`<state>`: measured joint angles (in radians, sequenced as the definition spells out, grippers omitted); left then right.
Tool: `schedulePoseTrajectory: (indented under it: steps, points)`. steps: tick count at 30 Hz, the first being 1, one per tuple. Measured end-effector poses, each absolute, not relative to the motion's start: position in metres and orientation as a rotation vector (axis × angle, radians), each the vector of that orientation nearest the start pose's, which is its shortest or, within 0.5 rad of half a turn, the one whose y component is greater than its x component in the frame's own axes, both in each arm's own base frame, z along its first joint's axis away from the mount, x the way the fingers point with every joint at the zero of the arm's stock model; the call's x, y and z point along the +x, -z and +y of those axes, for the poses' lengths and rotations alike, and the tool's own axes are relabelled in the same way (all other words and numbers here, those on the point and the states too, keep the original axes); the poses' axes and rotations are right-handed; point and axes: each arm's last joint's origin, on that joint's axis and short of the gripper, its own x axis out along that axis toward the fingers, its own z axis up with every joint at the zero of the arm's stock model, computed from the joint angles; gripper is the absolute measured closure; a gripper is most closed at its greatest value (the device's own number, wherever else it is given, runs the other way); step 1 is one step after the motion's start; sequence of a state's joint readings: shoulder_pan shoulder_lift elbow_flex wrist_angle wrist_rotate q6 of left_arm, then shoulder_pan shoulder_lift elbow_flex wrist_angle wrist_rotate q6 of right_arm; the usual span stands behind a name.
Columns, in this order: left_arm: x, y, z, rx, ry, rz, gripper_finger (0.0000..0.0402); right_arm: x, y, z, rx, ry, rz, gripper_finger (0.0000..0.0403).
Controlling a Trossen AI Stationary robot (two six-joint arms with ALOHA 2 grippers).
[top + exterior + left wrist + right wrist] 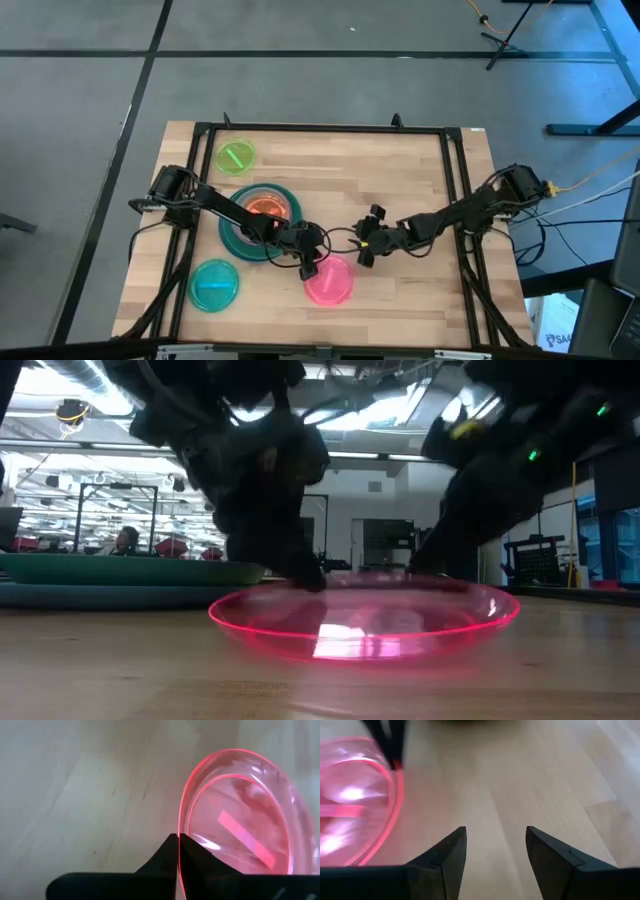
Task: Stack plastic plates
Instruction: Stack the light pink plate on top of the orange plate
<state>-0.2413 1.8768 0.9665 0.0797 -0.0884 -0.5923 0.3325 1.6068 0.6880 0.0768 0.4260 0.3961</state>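
Note:
A small translucent pink plate [330, 281] [365, 616] lies on its base near the table's front middle. My left gripper [307, 263] [178, 845] is shut on its left rim. My right gripper [368, 241] [496, 845] is open over bare wood just right of and beyond the plate, touching nothing. A stack of large plates [262, 216] [110, 572], green and teal rims with an orange plate on top, sits under my left arm. A lime plate [236, 157] and a cyan plate [214, 285] lie alone on the table. My left gripper pinches the pink plate's thin rim [180, 827] on the side toward the stack, one finger inside the rim and one outside. The fingers [305, 572] come from above and from the table's left, slanting down. The plate's base still lies on the table.
A black frame [320, 130] runs round the wooden table top. Free wood lies across the table's far middle and its right half. Cables trail off both sides, and the room shows behind the table in the low view.

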Motion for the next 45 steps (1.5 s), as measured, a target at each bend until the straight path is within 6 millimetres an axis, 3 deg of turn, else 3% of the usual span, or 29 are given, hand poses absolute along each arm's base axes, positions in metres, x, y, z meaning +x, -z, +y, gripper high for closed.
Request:
schedulePoseTrajectory:
  steps: [6, 11, 18, 25, 30, 34, 45]
  points:
    - [0.346, -0.158, -0.083, -0.388, -0.064, 0.78, 0.04, 0.26, -0.159, 0.099, -0.023, 0.297, 0.679, 0.0208]
    - [0.326, -0.196, -0.081, -0.335, -0.096, 0.745, 0.04, 0.254, -0.162, 0.109, -0.052, 0.293, 0.654, 0.0208]
    - [0.277, -0.251, -0.066, -0.266, -0.244, 0.73, 0.04, 0.255, -0.162, 0.108, -0.034, 0.303, 0.651, 0.0208]
    - [0.22, -0.281, -0.042, -0.207, -0.47, 0.768, 0.04, 0.255, -0.162, 0.108, -0.035, 0.309, 0.645, 0.0208]
    - [0.19, -0.284, -0.026, -0.176, -0.65, 0.842, 0.04, 0.255, -0.162, 0.108, -0.034, 0.309, 0.645, 0.0208]
    - [0.181, -0.281, -0.015, -0.148, -0.741, 0.912, 0.04, 0.255, -0.162, 0.108, -0.034, 0.309, 0.644, 0.0208]
    - [0.173, -0.22, -0.001, -0.097, -0.754, 1.083, 0.0399, 0.255, -0.162, 0.108, -0.034, 0.309, 0.645, 0.0208]
